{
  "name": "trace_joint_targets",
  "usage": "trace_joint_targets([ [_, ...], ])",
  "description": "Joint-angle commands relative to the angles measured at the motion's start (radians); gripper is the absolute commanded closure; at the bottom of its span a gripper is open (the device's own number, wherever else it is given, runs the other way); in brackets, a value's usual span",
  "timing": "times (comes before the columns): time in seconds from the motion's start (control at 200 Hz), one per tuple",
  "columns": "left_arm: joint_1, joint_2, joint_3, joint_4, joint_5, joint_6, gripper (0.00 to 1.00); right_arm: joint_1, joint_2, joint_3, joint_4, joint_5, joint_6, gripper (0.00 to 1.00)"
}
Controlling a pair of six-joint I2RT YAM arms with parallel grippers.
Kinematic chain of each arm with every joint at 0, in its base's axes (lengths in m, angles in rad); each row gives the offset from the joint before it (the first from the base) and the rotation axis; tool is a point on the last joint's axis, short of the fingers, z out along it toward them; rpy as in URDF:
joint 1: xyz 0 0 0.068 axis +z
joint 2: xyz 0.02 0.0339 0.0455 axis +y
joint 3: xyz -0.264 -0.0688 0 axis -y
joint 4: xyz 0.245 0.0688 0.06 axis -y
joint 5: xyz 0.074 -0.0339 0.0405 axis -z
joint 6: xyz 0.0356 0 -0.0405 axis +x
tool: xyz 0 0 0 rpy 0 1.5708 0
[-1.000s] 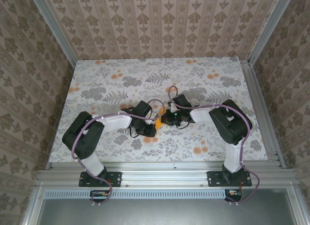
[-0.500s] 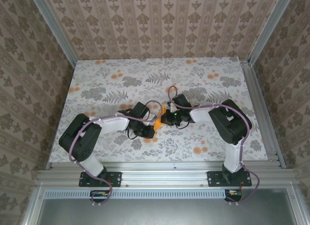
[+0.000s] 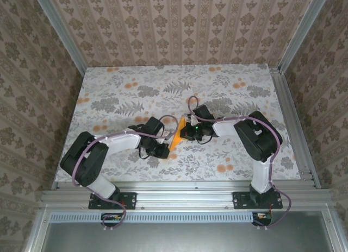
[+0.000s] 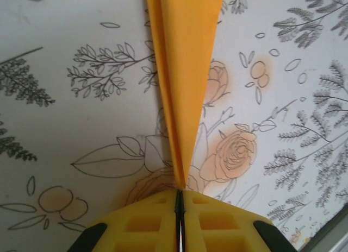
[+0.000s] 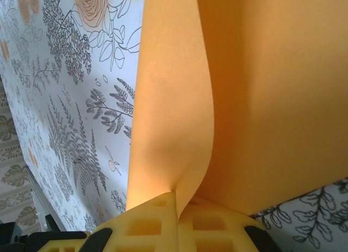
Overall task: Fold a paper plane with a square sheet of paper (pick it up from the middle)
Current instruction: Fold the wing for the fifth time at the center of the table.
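Wrist views showed my left claw (image 4: 179, 202) at the tip of the folded orange paper (image 4: 185, 73), my right claw (image 5: 178, 202) pinching its wider end; I judged wing folds remained.

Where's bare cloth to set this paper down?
Free: the far floral cloth up to the back wall, and the near strip between the left arm and right arm. Crowded: the centre, where right fingers pinch the folded orange paper, left fingers at its tip.
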Motion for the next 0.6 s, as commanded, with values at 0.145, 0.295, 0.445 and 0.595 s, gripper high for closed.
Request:
trace_joint_targets([
  [0.145, 0.007, -0.075, 0.108, 0.019, 0.089, -0.062, 0.87, 0.017, 0.081, -0.045, -0.207, 0.124, -0.028, 1.0],
  [0.295, 0.007, 0.009, 0.128, 0.065, 0.119, -0.061, 0.87, 0.021, 0.081, -0.043, -0.202, 0.118, -0.024, 1.0],
  [0.445, 0.008, 0.073, 0.12, 0.112, 0.116, -0.054, 0.87, 0.022, 0.079, -0.046, -0.196, 0.117, -0.021, 1.0],
  [0.595, 0.016, 0.112, 0.117, 0.118, 0.095, -0.033, 0.87, 0.023, 0.081, -0.048, -0.193, 0.115, -0.021, 1.0],
])
